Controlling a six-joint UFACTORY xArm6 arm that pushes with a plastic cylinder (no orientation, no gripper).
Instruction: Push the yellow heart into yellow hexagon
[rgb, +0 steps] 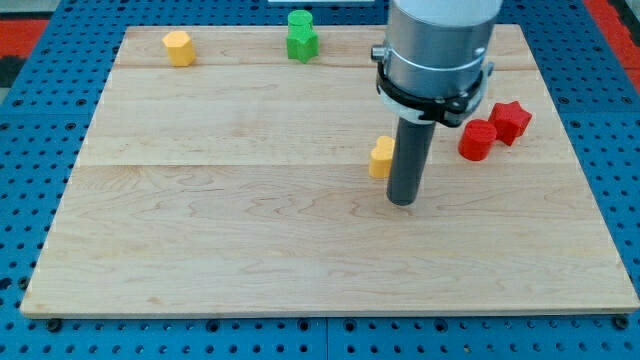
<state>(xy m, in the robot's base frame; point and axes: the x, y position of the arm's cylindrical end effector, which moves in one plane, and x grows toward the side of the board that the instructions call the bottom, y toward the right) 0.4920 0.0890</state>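
- Standing on the wooden board (200, 250), the dark rod comes down from the grey arm housing (438, 50) a little to the right of the board's middle; my tip (402, 201) rests on the wood.
- My tip sits just to the right of and slightly below the yellow heart (380, 157); the rod's shaft overlaps the heart's right edge in this view, so it cannot be told whether they touch.
- The arm carries no claw, only the rod, so nothing is grasped or released.
- The yellow heart lies near the middle of the board, partly hidden by the rod, so its shape is hard to make out.
- The yellow hexagon (178, 47) sits near the board's top left corner, well apart from the heart, with open wood between them.
- Two green blocks (300, 35) stand touching each other at the top edge, to the right of the hexagon; their shapes cannot be told.
- A red cylinder (476, 139) and a red star (510, 119) sit side by side, touching, at the right of the board, near the rod and just to its right.
- The arm housing covers the top right part of the board, so whatever lies there is hidden.
- Blue pegboard (620, 150) surrounds the board on all sides.
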